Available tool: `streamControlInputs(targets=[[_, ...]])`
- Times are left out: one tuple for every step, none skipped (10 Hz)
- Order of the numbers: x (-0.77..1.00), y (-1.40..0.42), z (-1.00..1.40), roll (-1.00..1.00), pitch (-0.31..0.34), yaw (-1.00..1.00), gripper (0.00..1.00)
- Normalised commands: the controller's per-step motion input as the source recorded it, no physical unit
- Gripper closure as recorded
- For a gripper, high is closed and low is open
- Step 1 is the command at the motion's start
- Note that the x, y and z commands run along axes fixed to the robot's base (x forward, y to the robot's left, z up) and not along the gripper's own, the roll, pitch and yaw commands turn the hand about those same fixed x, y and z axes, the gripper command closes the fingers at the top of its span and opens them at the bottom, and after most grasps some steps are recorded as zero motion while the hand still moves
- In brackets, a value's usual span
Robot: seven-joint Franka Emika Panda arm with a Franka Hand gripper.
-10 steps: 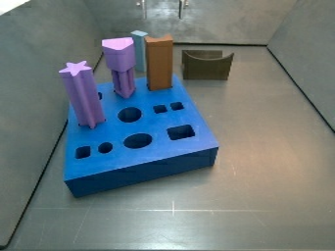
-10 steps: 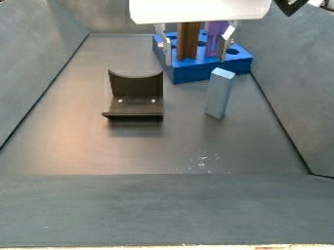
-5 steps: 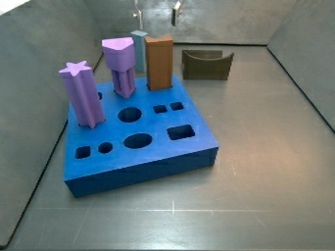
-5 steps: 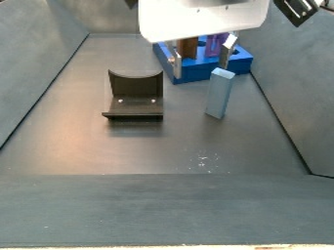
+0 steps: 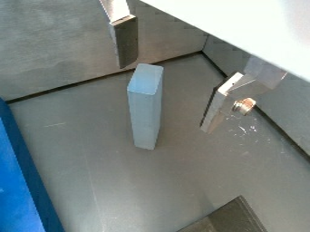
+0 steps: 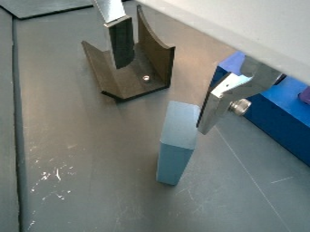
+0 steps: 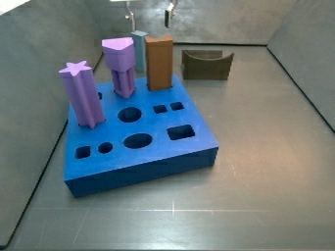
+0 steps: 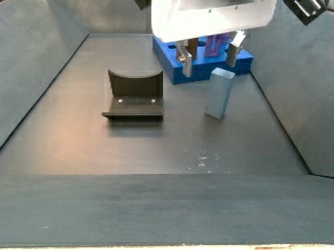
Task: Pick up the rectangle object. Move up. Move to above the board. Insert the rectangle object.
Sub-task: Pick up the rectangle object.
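One gripper (image 5: pixel 179 72), spread wide, holding nothing; two flat silver fingers (image 5: pixel 125 41) with dark pads, poised above and to either side of the rectangle object (image 5: pixel 144 105), clear gaps on both sides, no contact.

One rectangle object, grey-blue, upright on the grey floor, directly beneath the gap between the fingers; seen likewise in a wrist view (image 6: pixel 177 143) and in a side view (image 8: pixel 221 93), top face just below fingertip level.

One board (image 7: pixel 137 132), bright blue, several shaped holes open in its top face; just beyond the gripper in a side view (image 8: pixel 198 66), near the rectangle object but apart.

Three pegs standing in the board: two purple pegs (image 7: pixel 81 94), one orange-brown peg (image 7: pixel 159 63).

One fixture (image 8: pixel 133 95), dark, to the side of the gripper, well apart from the rectangle object.

Grey walls (image 7: pixel 46 59) close on both sides; open floor (image 8: pixel 156 156) ahead of the fixture.
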Motion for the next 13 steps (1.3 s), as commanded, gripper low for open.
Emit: streamControlInputs(targets=[[-0.72, -0.35, -0.23, 0.21, -0.346, -0.14, 0.00], [-0.64, -0.26, -0.12, 0.14, -0.409, -0.13, 0.00], [-0.01, 0.00, 0.00, 0.00, -0.009, 0.00, 0.00], [-0.28, 0.00, -0.10, 0.00, -0.034, 0.08, 0.00], [-0.42, 0.00, -0.19, 0.00, -0.131, 0.79, 0.00], [-0.04, 0.00, -0.23, -0.03, -0.046, 1.00, 0.00], [-0.03, 0.00, -0.22, -0.03, -0.040, 1.00, 0.00], [-0.03, 0.00, -0.22, -0.03, -0.046, 1.00, 0.00], [-0.05, 0.00, -0.21, -0.04, -0.049, 1.00, 0.00], [-0.09, 0.00, 0.00, -0.17, -0.091, 0.31, 0.00], [0.00, -0.02, 0.00, 0.00, 0.000, 0.00, 0.00], [0.08, 0.25, -0.10, -0.22, 0.000, 0.07, 0.00], [0.25, 0.49, -0.26, -0.64, 0.026, 0.08, 0.00]])
